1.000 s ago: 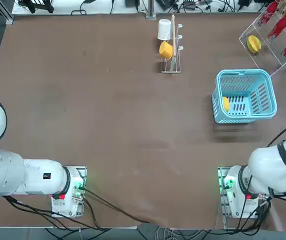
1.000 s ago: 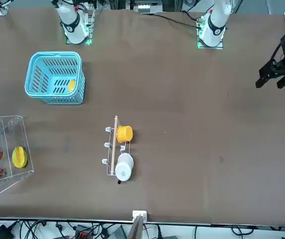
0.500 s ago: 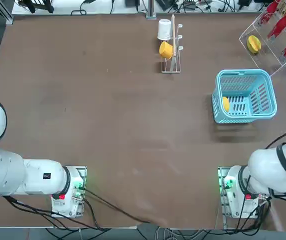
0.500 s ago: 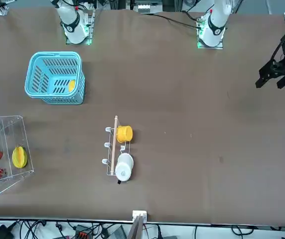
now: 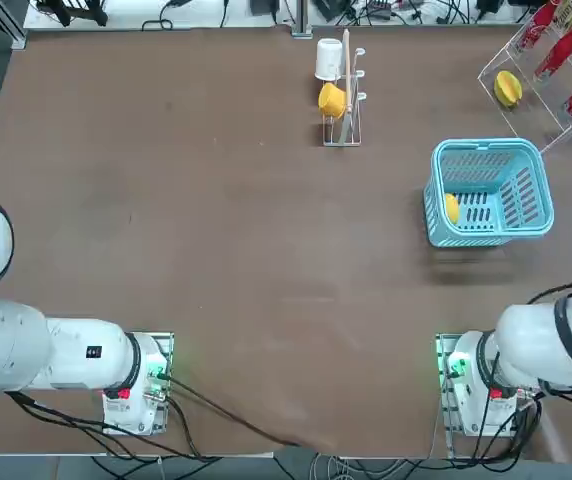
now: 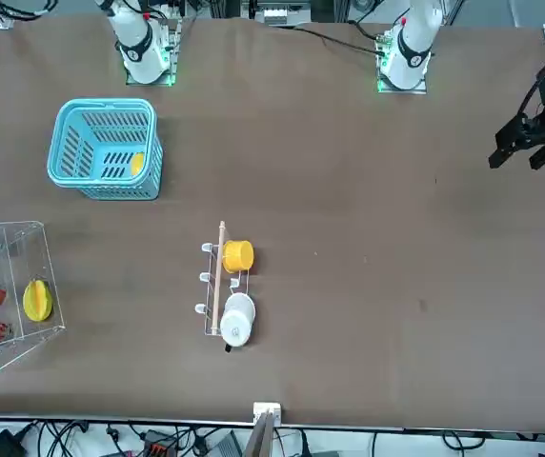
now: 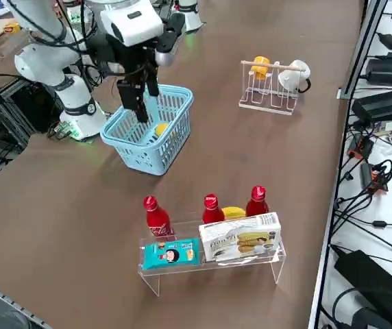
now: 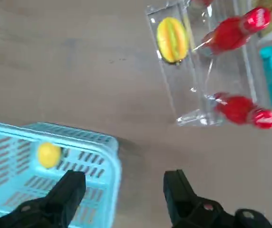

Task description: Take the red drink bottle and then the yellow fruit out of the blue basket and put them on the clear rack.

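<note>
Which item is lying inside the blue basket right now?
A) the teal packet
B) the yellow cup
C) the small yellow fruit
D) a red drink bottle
C: the small yellow fruit shows inside the slotted walls of the blue basket, while the red bottles stand at the clear rack.

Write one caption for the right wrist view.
The open right gripper near the blue basket, yellow fruit inside.
</note>
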Motion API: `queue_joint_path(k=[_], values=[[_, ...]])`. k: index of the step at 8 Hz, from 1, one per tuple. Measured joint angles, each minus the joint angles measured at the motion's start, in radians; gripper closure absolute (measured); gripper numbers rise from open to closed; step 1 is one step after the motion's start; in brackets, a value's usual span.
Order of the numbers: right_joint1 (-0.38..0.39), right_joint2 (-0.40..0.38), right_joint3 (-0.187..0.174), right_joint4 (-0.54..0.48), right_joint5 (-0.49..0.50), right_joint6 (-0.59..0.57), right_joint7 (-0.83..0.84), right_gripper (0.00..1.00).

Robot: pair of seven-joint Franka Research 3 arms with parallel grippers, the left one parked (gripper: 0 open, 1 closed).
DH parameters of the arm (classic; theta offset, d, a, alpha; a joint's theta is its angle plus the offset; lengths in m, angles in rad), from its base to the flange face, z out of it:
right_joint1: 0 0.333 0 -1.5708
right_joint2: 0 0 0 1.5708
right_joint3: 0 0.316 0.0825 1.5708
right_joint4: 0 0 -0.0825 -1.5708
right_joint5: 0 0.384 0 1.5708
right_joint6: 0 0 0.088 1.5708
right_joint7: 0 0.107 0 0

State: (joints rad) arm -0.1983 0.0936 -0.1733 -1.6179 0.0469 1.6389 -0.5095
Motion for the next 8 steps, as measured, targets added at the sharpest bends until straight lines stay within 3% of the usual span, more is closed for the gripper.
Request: queue_joint_path(k=[5, 8], values=[[0.170, -0.172, 0.006, -0.231, 0.001, 0.031, 0.339, 0.00], [0.278, -0.230, 0.007, -0.390, 0.002, 0.133, 0.465, 0.00]])
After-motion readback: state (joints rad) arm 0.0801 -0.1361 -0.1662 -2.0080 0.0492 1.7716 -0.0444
